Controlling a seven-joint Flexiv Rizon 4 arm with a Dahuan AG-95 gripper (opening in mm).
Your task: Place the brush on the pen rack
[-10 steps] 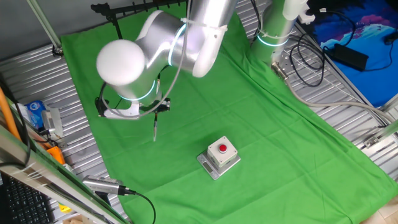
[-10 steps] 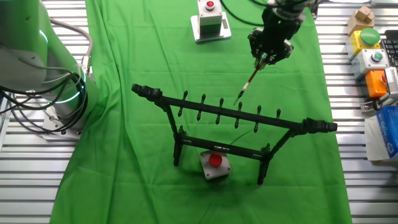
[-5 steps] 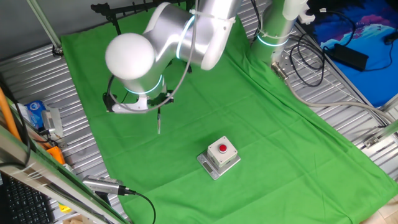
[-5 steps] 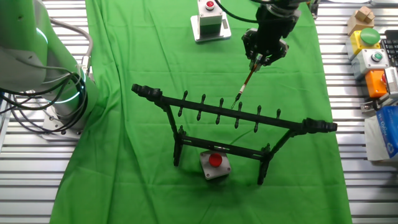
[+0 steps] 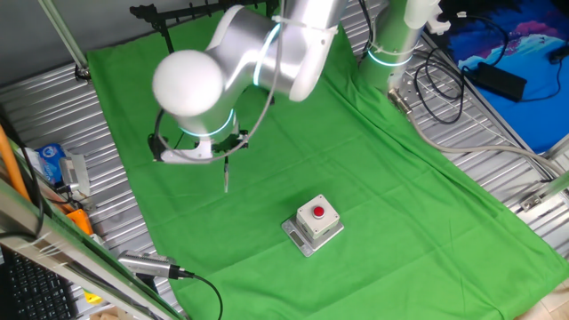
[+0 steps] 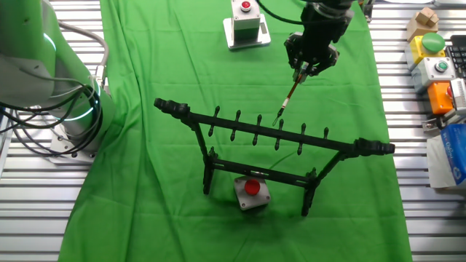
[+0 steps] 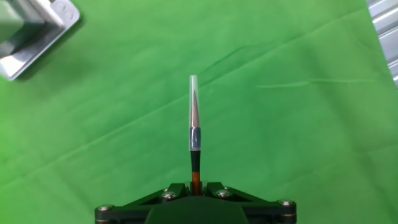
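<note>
Beside the pen rack, tool grips brush.

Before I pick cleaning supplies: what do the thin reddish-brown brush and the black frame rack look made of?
The thin reddish-brown brush: seemingly lacquered wood or bamboo shaft, a clear, glossy plastic-looking cap over its tip. The black frame rack: likely matte painted metal, judging by thin rigid bars; uncertain.

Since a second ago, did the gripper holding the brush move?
Yes. The gripper with the brush went a little nearer the pen rack, toward the red-button box.
</note>
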